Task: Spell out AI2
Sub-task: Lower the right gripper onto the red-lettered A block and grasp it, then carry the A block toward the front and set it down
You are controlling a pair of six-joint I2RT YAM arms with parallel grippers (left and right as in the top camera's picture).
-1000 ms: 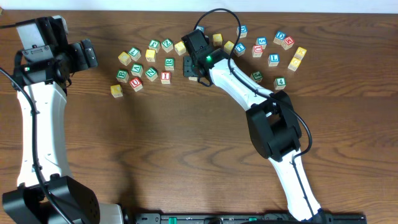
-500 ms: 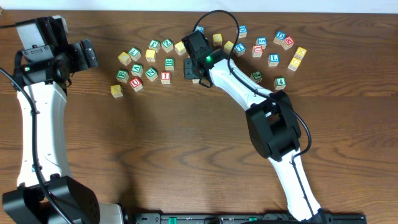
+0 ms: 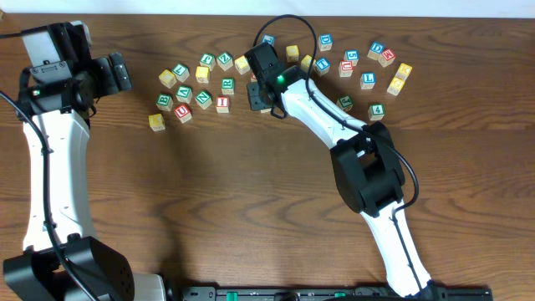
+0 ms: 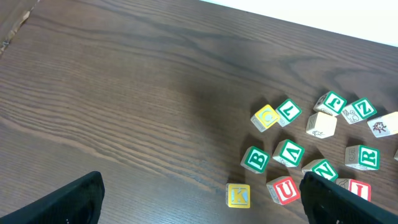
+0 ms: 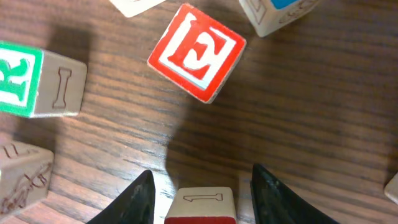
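Observation:
My right gripper [image 5: 201, 180] is open and low over the table. A wooden block [image 5: 200, 205] with a red face and an engraved I or 1 on its side sits between the jaws, with a gap on each side. In the overhead view this gripper [image 3: 261, 94] is at the middle of the scattered letter blocks. A red E block [image 5: 197, 51] lies just beyond it. My left gripper [image 3: 117, 73] is open and empty at the far left, clear of the blocks. Its fingers [image 4: 74, 199] frame a yellow K block [image 4: 237, 195] from above.
One group of letter blocks [image 3: 192, 88] lies left of the right gripper, another [image 3: 368, 63] to its right. A green R block [image 5: 18, 78] lies at the left of the right wrist view. A red U block [image 4: 283, 190] and a green B block [image 4: 255, 159] lie near the K.
My right gripper has edged slightly toward the near right over the blocks. The left arm has not moved.

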